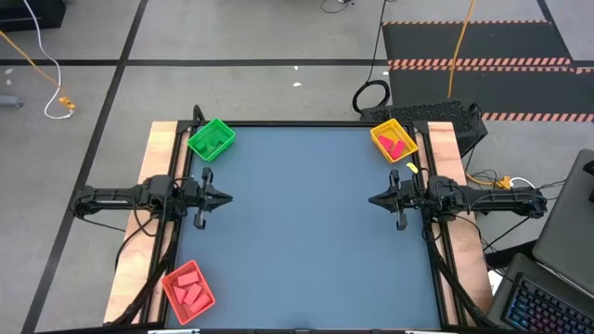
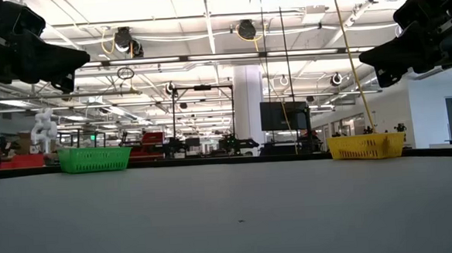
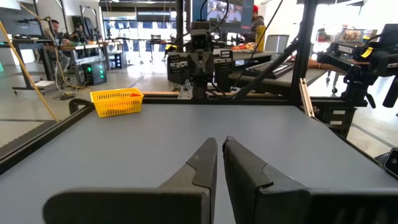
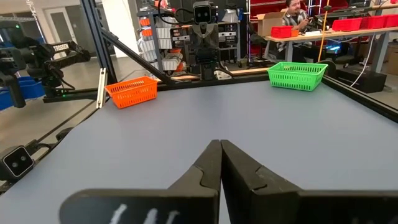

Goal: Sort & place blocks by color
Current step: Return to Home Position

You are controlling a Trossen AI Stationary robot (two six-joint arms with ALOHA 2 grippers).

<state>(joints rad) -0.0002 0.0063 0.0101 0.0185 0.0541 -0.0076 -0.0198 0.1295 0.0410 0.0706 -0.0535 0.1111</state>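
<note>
No loose block lies on the blue-grey table top (image 1: 306, 232); the blocks sit in three trays. The green tray (image 1: 212, 139) at the far left holds green blocks (image 1: 217, 142). The yellow tray (image 1: 394, 141) at the far right holds pink-red blocks (image 1: 397, 147). The red tray (image 1: 189, 289) at the near left holds salmon blocks (image 1: 192, 293). My left gripper (image 1: 227, 197) is shut, level above the table's left edge and pointing inward. My right gripper (image 1: 371, 199) is shut above the right edge, facing it. Both wrist views show nothing between the fingers.
Wooden strips (image 1: 160, 148) border the table's left and right sides. A laptop (image 1: 548, 297) and cables lie off the near right corner. A black keyboard-like device (image 1: 436, 113) sits behind the yellow tray. People work at benches (image 4: 298, 15) in the room beyond.
</note>
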